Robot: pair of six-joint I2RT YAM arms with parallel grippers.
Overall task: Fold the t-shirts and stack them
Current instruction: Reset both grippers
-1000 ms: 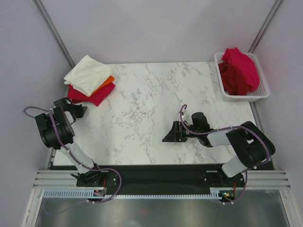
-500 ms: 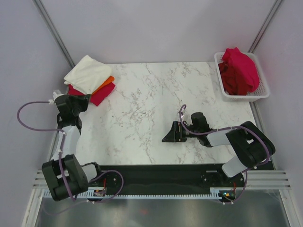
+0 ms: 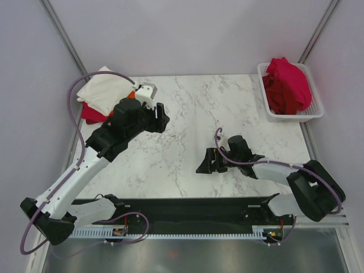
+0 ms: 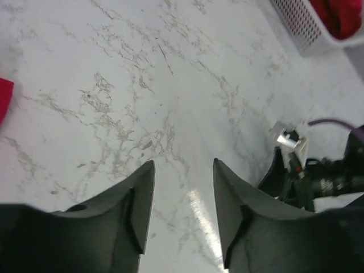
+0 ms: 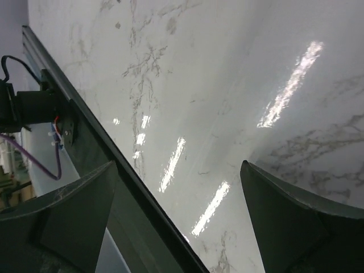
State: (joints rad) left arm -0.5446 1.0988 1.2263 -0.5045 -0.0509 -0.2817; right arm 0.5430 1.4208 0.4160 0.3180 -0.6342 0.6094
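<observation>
Though partly hidden, three stacked t-shirts [image 3: 102, 91].

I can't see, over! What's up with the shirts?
Left fingers open, empty. Right fingers open, empty. Folded stack back left; red t-shirts in basket. Nothing blocking.

Both arms extended; left gripper [image 4: 183, 166] seemingly part-spread, right gripper [image 5: 177, 166] spread wide.

Bright glare streaks the table [image 5: 227, 68]; left fingers [image 4: 114, 222] look soft.
</observation>
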